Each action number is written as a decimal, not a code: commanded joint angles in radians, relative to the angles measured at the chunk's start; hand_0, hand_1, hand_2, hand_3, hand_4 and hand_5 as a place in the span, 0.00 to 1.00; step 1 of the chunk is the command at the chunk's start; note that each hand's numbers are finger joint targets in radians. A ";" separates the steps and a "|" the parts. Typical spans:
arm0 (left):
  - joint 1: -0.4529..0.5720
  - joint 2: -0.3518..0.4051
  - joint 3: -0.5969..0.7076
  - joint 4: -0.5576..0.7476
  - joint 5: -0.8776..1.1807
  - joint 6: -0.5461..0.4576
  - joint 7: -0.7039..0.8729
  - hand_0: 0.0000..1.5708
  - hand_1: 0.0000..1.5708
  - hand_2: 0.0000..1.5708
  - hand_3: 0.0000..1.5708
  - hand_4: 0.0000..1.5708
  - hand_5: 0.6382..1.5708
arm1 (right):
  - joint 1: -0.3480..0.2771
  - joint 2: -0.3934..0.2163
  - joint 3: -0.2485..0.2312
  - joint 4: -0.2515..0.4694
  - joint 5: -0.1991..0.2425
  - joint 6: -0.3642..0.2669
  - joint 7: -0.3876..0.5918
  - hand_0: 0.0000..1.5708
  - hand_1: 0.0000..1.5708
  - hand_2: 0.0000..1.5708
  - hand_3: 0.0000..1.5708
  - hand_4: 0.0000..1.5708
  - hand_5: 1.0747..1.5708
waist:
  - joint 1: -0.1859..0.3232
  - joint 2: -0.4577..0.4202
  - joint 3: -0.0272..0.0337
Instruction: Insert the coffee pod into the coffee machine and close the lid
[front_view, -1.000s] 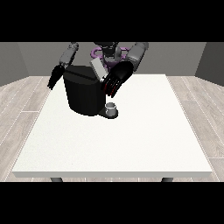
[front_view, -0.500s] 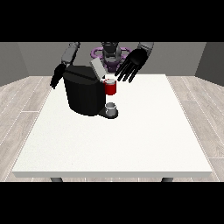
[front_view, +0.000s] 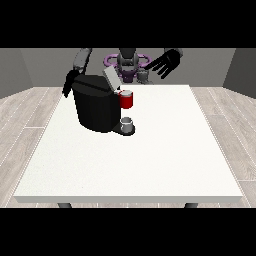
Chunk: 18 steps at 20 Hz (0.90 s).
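Observation:
The black coffee machine (front_view: 97, 107) stands on the left half of the white table (front_view: 165, 150), with its grey lid (front_view: 110, 79) tilted up. A red thing at the machine (front_view: 127, 99) shows at its front, above a small grey cup-like thing (front_view: 127, 123) on the machine's base. The hand at the view's right (front_view: 166, 62) is raised well above the table's far edge, to the right of the machine, fingers spread and holding nothing. The hand at the view's left (front_view: 68, 85) hangs close to the machine's back left corner. Another small grey thing (front_view: 143, 75) sits by the robot's torso.
The robot's torso (front_view: 127, 62) with purple rings stands behind the table's far edge. The wide white tabletop spreads in front of and to the right of the machine. Grey wood floor surrounds the table.
The hand at the view's right rose from the machine's front and swung away to the upper right, opening its fingers. The machine's front, covered by that hand a second ago, now shows.

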 joint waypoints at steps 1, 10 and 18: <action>0.148 -0.118 0.135 0.021 0.186 -0.034 -0.039 0.00 0.00 0.00 0.00 0.00 1.00 | 0.083 -0.007 -0.021 0.015 -0.009 -0.002 -0.021 0.00 0.00 0.00 0.00 0.00 1.00 | 0.085 -0.107 -0.0010; 0.454 -0.179 0.096 -0.002 0.184 -0.009 -0.052 0.00 0.00 0.00 0.00 0.28 1.00 | 0.162 0.011 0.032 -0.091 -0.037 0.084 -0.029 0.00 0.00 0.00 0.00 0.00 1.00 | 0.099 -0.303 0.0016; 0.497 -0.160 0.136 -0.051 0.278 -0.074 0.014 0.00 0.00 0.00 0.00 0.23 1.00 | 0.038 0.022 0.111 -0.222 -0.053 0.161 0.075 0.00 0.00 0.00 0.00 0.04 1.00 | 0.135 -0.328 0.0017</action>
